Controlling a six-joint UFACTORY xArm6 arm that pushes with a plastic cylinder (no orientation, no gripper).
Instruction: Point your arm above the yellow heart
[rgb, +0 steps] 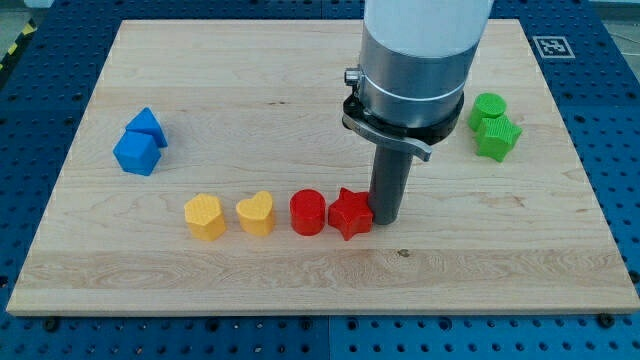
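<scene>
The big pale wooden board (300, 270) fills nearly the whole view, sitting on a blue perforated table (30, 130) that shows round its edges, and coming down from the view's top is the arm's thick grey-and-white column (415, 60), easily the bulkiest thing on the board. Below it the dark rod narrows down, and my tip (384, 220) is planted on the wood just beside the red star (350, 213), on that block's right, touching it or very nearly so; I cannot tell which. There is no hand here to open or close, only the bare rod, gripping nothing. On to the blocks: at the view's right, two green ones sit pressed together, a green cylinder (489, 107) behind and a green star (497, 138) in front. Over at the view's left, two blue blocks huddle together too, a blue pointed block (148, 125) at the back and a blue cube-like block (135, 154) in front of it. Then the row along the lower middle, running left to right: a yellow hexagon-like block (205, 216), then the yellow heart (256, 213) just beside it, then a red cylinder (308, 212), then that red star. So the yellow heart lies well to the left of my tip, with both red blocks standing between them. A black-and-white marker tag (551, 46) sits off the board's top right corner.
</scene>
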